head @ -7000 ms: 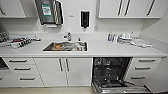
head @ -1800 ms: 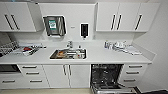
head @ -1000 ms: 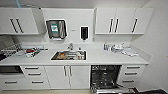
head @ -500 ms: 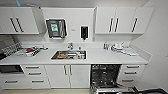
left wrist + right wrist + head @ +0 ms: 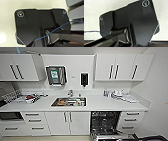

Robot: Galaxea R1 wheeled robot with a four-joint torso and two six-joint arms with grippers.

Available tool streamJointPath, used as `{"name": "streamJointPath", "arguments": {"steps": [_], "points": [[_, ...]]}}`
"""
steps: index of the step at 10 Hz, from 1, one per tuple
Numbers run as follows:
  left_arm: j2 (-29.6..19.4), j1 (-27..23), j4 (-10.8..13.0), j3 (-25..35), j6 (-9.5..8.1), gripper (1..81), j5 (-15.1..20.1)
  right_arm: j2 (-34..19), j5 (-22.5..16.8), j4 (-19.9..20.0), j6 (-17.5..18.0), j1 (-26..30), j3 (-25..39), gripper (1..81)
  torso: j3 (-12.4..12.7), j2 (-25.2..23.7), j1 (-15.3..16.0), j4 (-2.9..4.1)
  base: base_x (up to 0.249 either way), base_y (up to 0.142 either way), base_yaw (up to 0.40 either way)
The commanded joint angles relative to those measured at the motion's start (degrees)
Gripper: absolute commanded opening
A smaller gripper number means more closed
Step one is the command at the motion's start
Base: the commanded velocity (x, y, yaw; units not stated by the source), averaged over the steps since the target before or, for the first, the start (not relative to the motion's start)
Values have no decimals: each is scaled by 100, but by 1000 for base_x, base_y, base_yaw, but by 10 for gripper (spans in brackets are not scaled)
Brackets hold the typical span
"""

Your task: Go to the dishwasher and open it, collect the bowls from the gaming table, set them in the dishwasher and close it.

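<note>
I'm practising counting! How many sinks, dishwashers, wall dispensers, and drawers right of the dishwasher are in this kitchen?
Sink: 1
Dishwasher: 1
Wall dispensers: 2
Drawers right of the dishwasher: 3
Total: 7

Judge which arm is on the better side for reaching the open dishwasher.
Right, tentatively: the dishwasher, door down, sits right of the head view's centre, past the sink, on the right arm's side.

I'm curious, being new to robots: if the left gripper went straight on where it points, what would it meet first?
Probably the pale floor, seen past the robot's own dark plate; depth is unclear, so this is a guess.
</note>
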Motion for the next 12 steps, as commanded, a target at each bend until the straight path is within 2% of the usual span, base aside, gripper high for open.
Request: {"name": "streamJointPath", "arguments": {"steps": [1, 8, 12], "points": [[2, -263, 48, -84, 7, 811, 293, 13, -335, 28, -10, 279, 3, 811, 0, 0, 0, 0, 0, 0, 0], [-33, -271, 48, -92, 15, 811, 302, 31, -335, 11, -19, 279, -15, 811, 0, 0, 0, 0, 0, 0, 0], [-41, -271, 48, -92, 15, 811, 293, 40, -335, 11, -19, 279, -23, 811, 0, 0, -2, 0, 0, 0, 128]]}}
